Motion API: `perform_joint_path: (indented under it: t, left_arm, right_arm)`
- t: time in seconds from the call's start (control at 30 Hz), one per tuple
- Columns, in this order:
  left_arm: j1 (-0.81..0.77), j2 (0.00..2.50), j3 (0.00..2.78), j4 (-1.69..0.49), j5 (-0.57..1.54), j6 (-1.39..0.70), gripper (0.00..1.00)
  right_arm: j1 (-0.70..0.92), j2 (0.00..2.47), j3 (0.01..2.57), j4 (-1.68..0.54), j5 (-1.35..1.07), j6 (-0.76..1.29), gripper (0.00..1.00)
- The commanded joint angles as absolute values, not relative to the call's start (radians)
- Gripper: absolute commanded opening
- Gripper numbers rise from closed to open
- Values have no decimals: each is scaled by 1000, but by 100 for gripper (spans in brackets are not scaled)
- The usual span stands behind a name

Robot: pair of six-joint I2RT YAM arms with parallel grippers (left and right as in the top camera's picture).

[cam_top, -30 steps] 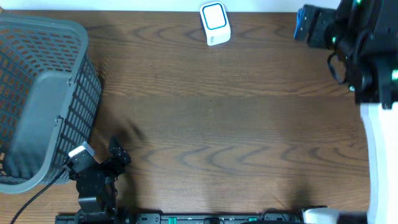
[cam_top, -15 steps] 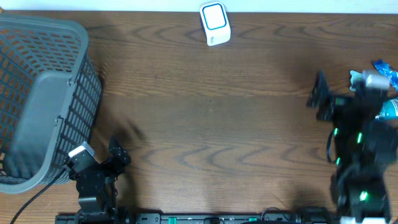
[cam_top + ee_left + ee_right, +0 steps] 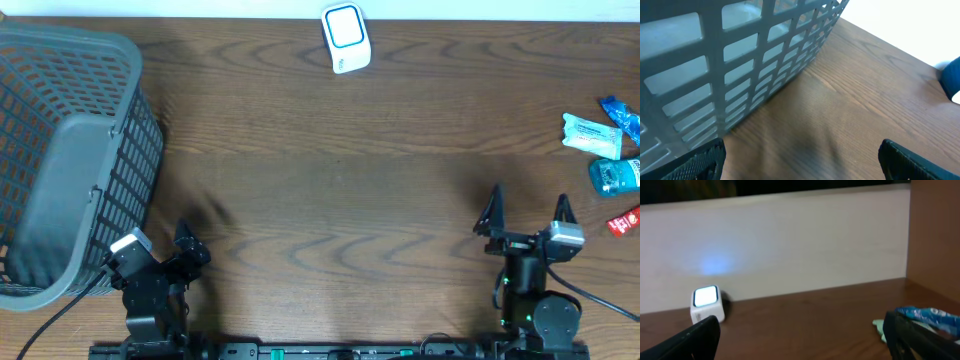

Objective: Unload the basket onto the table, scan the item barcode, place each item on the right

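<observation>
1. Table (image 3: 340,200): dark wood-grain top, fills the overhead view.
2. Basket (image 3: 60,160): grey plastic mesh, at the far left of the table. Its wall fills the upper left of my L wrist cam, close ahead.
3. My left gripper (image 3: 160,250): near the front edge, just right of the basket's front corner. Jaws wide apart, gripping nothing.
4. My right gripper (image 3: 528,215): front right, pointing twd the back of the table. Jaws spread wide, also gripping nothing.
5. Scanner (image 3: 346,38): white block w/ a lit blue-rimmed face, at the back edge near centre, well apart from both grippers.
6. Items sit at the right edge, apart from my fingers:
   - teal pack (image 3: 612,176)
   - mint packet (image 3: 590,133)
   - blue wrapper (image 3: 620,112), just behind the mint packet
   - red pack (image 3: 625,220), nearest my right gripper
   - Barcodes are too small to make out, so I can't tell which sides face up.
</observation>
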State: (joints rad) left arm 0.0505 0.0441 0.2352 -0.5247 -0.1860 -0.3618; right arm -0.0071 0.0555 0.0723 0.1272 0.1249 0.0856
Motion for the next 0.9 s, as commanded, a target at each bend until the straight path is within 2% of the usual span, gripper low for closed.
perform_joint_path:
  t: [0.0,0.33,0.87]
  left_arm:
    - [55,43,237,-524,-195,-345,98]
    - [55,43,237,-524,-195,-345,98]
    - [55,43,237,-524,-195,-345,98]
  right_arm:
    - [-15,4,26,96,143,73,99]
    - [-13,5,6,-62,152,72,99]
    - [-13,6,6,-60,152,73,99]
